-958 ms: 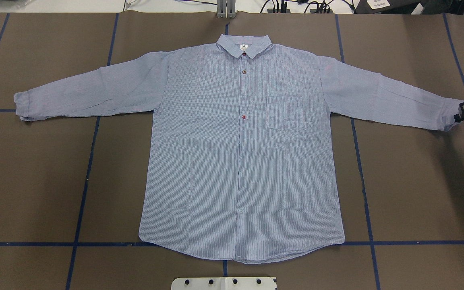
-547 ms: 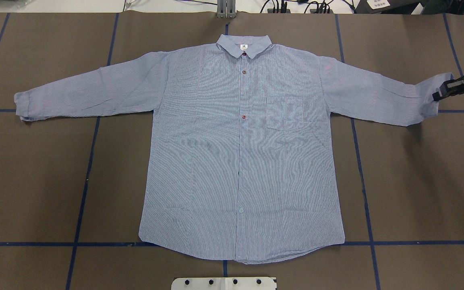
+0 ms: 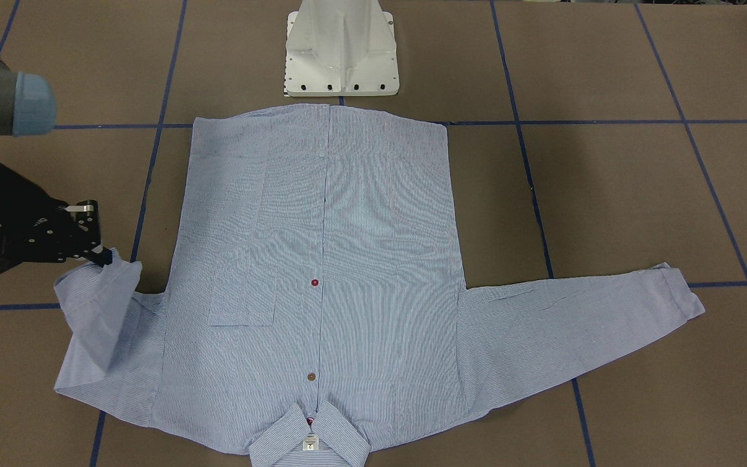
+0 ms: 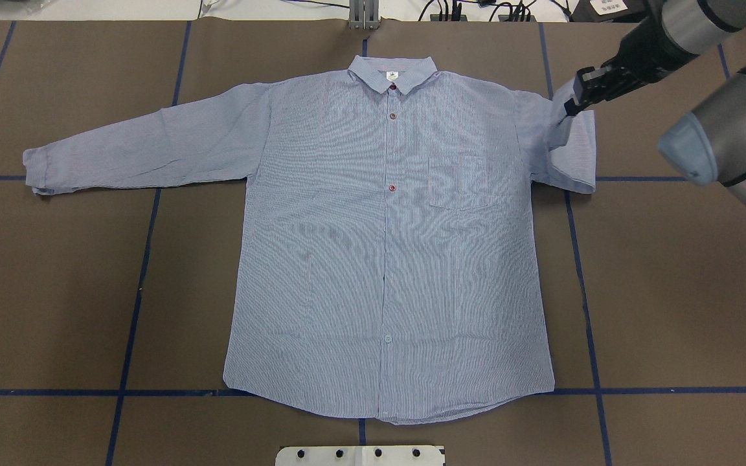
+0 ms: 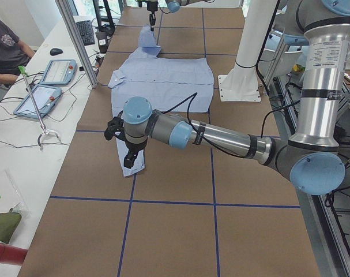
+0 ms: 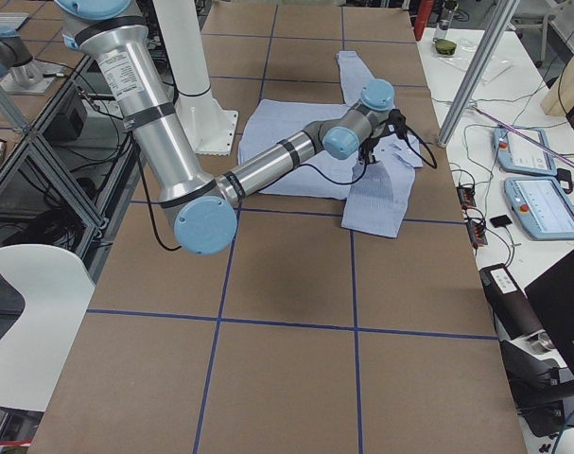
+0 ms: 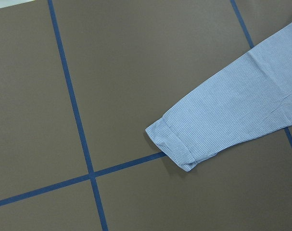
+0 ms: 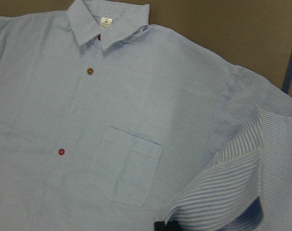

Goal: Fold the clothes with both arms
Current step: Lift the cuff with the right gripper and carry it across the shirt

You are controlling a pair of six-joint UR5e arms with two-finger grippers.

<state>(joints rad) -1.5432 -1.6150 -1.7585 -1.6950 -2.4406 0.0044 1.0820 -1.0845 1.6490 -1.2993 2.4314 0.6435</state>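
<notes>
Handling: shirt is light, limp, no stiffness; judged to sag and drag if lifted at one point. Grip at cuffs or hem, where cloth is doubled. L cuff lies flat on bench below L jaws; their opening cannot be told. Body flat, front up, buttoned; collar and pocket sit inboard of R jaws. R jaws closed on raised R cuff, sleeve doubled back toward shoulder. Fine blue/white stripe.
</notes>
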